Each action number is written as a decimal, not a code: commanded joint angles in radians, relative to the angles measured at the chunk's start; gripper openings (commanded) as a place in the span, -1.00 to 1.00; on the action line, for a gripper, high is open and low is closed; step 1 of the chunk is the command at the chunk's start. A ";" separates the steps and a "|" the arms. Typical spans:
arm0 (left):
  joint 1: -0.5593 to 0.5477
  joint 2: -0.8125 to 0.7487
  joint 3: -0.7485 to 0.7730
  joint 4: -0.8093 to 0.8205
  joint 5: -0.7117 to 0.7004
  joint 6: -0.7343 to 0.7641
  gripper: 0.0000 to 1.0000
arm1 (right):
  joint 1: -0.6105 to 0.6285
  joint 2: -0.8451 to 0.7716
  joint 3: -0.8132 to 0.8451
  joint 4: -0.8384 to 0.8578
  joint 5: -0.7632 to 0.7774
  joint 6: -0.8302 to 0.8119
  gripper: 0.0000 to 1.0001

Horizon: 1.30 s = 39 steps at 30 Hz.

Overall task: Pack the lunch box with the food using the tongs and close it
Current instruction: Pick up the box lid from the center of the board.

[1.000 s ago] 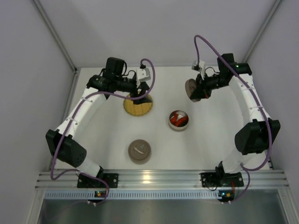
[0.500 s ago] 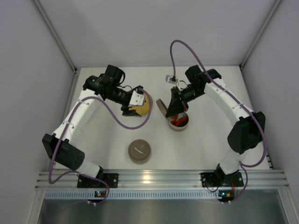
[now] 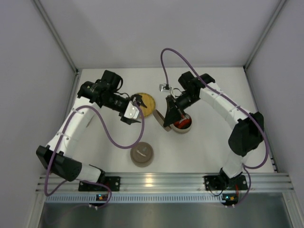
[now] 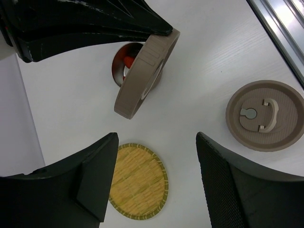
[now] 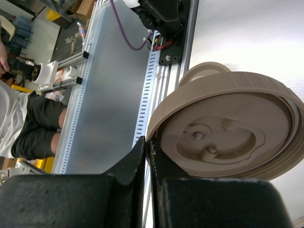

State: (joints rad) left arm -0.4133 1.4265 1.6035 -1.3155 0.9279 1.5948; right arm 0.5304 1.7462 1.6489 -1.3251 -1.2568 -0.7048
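Your right gripper [image 5: 146, 142] clamped the tan lid [image 4: 142, 76] by its rim, tilted above the lunch box [image 3: 184, 128] holding red-orange food [image 4: 128, 61]. Your left gripper [image 4: 156, 137] hung with jaws apart over the yellow woven plate [image 4: 137, 180].

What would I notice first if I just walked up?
The big tan lid stands out first: the right gripper pinches its rim and holds it tilted on edge beside the round box of red food, mid-table. Next comes the bright yellow woven plate, with the left gripper open above it, and another tan round piece lying flat near the front.
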 commanded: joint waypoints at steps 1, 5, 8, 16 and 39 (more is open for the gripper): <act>-0.007 -0.031 -0.016 0.057 0.069 -0.033 0.41 | 0.025 0.010 0.005 -0.181 -0.030 -0.007 -1.00; -0.027 -0.029 -0.020 0.076 0.023 -0.001 0.37 | 0.036 0.018 -0.001 -0.180 -0.026 -0.005 -1.00; -0.068 -0.040 -0.034 0.075 -0.033 0.036 0.35 | 0.042 0.029 0.005 -0.180 -0.024 -0.001 -1.00; -0.176 -0.057 -0.085 0.177 -0.164 0.031 0.29 | 0.056 0.055 0.011 -0.180 -0.024 0.008 -1.00; -0.461 -0.078 -0.260 0.377 -0.506 -0.087 -0.30 | 0.089 0.061 0.014 -0.181 -0.018 0.019 -1.00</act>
State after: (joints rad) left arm -0.8639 1.3483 1.3632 -0.9531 0.4335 1.5414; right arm 0.5930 1.8114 1.6489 -1.3285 -1.2247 -0.6758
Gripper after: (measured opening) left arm 0.359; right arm 0.010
